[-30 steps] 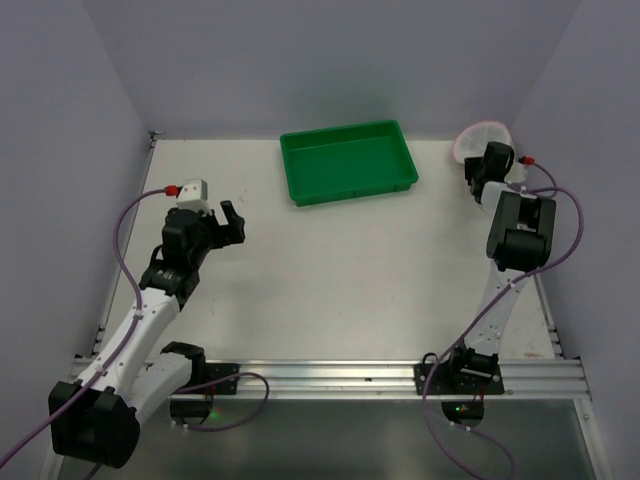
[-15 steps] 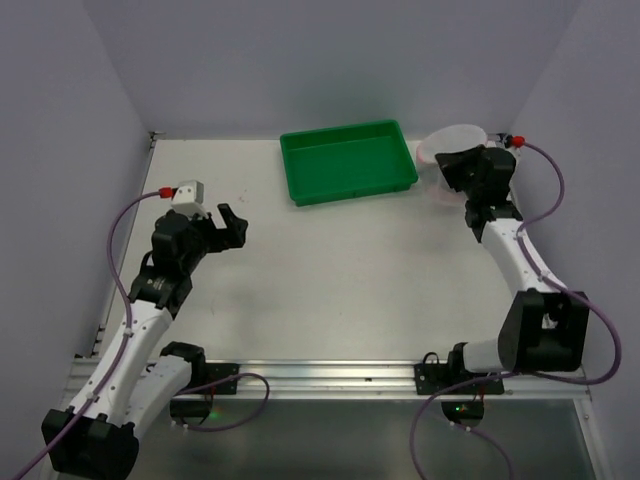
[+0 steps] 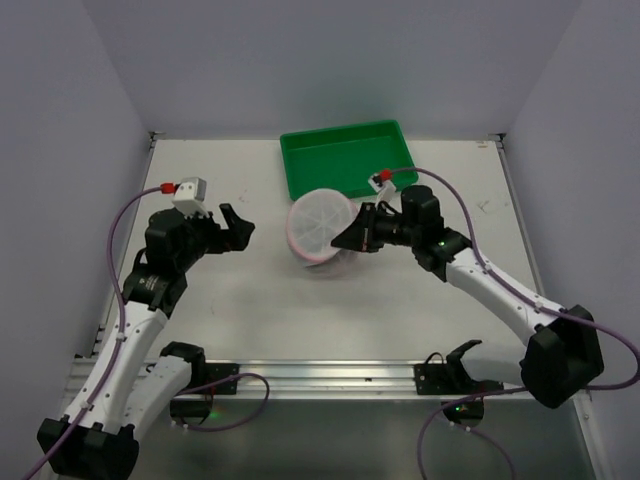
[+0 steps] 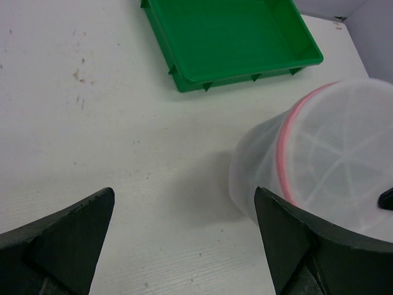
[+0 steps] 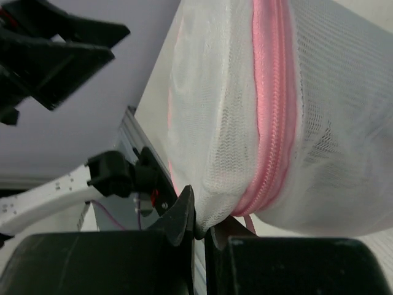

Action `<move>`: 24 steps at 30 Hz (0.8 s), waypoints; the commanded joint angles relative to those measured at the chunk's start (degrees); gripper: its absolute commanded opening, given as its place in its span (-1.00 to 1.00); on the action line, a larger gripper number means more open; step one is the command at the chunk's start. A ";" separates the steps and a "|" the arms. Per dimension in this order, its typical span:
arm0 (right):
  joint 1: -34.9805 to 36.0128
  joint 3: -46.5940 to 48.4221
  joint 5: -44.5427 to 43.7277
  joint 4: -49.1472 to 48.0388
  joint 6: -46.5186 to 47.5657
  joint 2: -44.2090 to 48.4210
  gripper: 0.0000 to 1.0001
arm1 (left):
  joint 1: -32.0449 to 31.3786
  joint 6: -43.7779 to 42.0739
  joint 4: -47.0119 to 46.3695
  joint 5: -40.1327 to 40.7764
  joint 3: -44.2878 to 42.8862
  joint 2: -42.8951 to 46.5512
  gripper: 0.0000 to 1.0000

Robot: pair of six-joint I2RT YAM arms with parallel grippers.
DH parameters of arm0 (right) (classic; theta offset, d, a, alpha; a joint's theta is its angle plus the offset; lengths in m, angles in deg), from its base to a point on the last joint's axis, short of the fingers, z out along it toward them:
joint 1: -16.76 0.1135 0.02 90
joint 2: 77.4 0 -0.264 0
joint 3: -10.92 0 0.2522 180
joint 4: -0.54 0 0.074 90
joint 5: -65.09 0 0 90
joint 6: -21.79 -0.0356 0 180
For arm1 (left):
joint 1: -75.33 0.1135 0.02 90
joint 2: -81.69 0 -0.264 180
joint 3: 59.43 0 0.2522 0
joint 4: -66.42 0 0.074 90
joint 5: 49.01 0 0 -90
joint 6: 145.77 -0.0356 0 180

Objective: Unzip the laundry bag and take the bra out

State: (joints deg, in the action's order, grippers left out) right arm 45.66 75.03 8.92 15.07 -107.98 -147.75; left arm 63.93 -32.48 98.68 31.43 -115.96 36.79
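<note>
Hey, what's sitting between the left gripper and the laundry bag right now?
Nothing. Only bare table separates the left gripper from the laundry bag. The top external view shows this, and the left wrist view confirms it.

The laundry bag (image 3: 318, 225) is a round pouch of white mesh with pink trim, and its pink zipper (image 5: 273, 104) is closed along the seam. It is held tilted in the air near the middle of the worktop (image 3: 300, 310), somewhat toward the far edge. The right gripper (image 5: 199, 230) pinches its mesh rim. Its contents cannot be made out.
</note>
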 commanded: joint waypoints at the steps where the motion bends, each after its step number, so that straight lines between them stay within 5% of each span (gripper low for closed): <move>1: 2.20 0.46 5.11 2.65 8.21 -5.39 -1.00 | -0.38 -1.40 2.50 -2.12 -2.68 1.49 1.00; 8: 3.88 -0.16 5.47 -0.42 6.47 -19.10 -0.93 | -0.38 3.24 -1.69 -9.59 3.29 0.70 1.00; 14: 4.14 1.33 -1.64 2.10 4.69 -16.50 0.28 | -0.38 9.92 -7.51 -14.87 9.01 -1.76 1.00; 18: 4.14 5.80 -13.41 16.23 12.06 -8.78 0.60 | -0.47 12.04 -9.27 -15.57 10.06 -3.78 0.99; 24: 3.97 12.84 -25.72 26.28 18.84 -4.71 0.68 | -1.96 17.84 -16.12 -18.82 13.05 -6.60 0.82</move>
State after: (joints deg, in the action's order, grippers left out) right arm 49.75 84.21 -7.50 34.00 -94.76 -154.50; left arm 63.45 -19.50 89.30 16.70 -104.22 31.30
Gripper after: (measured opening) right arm 0.834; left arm 0.922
